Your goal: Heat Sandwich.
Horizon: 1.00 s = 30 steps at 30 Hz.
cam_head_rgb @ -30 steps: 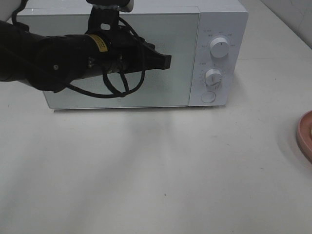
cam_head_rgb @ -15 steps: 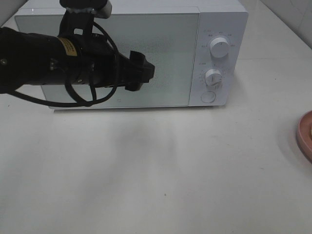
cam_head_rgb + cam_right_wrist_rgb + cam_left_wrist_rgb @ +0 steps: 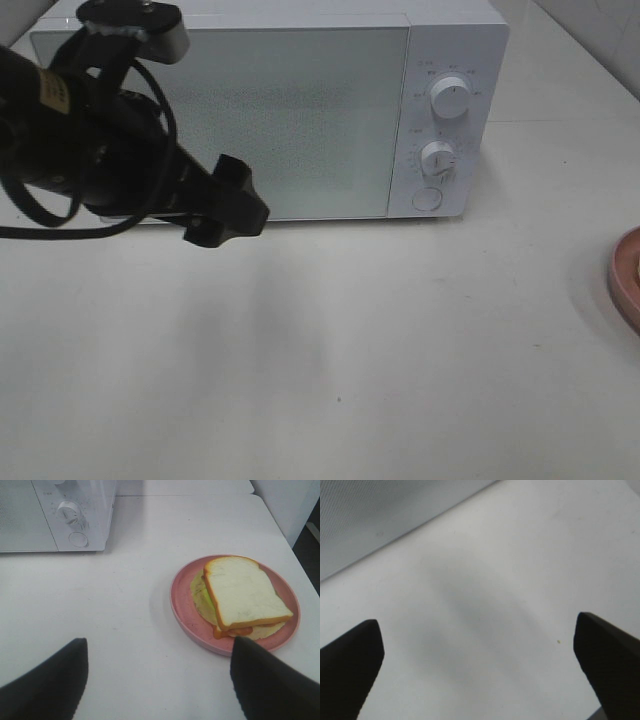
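Sandwich (image 3: 240,600) on pink plate (image 3: 186,611) shows only from the right wrist; both tools (image 3: 479,667) (image 3: 159,680) gape empty.

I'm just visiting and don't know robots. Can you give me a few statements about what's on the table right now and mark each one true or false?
1. The sandwich lies on a pink plate. True.
2. The microwave door is open. False: the door is closed flat against the front.
3. The left gripper is holding the sandwich. False: its jaws are open with only bare table between them.
4. The microwave has two round knobs, with a round button below them. True.
5. The right gripper is clamped on the plate. False: its jaws are open and stand apart from the plate.
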Each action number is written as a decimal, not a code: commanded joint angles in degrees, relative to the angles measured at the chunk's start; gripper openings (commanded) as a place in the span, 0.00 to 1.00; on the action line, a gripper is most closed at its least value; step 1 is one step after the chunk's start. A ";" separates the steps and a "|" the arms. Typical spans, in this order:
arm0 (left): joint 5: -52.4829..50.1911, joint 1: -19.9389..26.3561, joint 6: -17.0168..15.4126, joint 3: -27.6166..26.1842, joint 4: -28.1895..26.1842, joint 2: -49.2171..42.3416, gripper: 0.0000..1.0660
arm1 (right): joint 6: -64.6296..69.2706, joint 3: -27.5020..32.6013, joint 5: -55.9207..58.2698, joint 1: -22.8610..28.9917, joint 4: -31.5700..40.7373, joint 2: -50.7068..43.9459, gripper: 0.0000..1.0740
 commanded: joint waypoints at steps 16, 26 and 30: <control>27.44 25.15 -3.72 0.11 2.86 -13.98 0.93 | -0.17 0.06 -0.46 -0.23 0.17 -1.66 0.70; 34.89 31.51 -3.50 0.97 5.90 -20.17 0.93 | -0.17 0.06 -0.46 -0.23 0.17 -1.66 0.70; 35.52 31.51 -3.09 4.47 5.50 -24.01 0.93 | -0.17 0.06 -0.46 -0.23 0.17 -1.66 0.70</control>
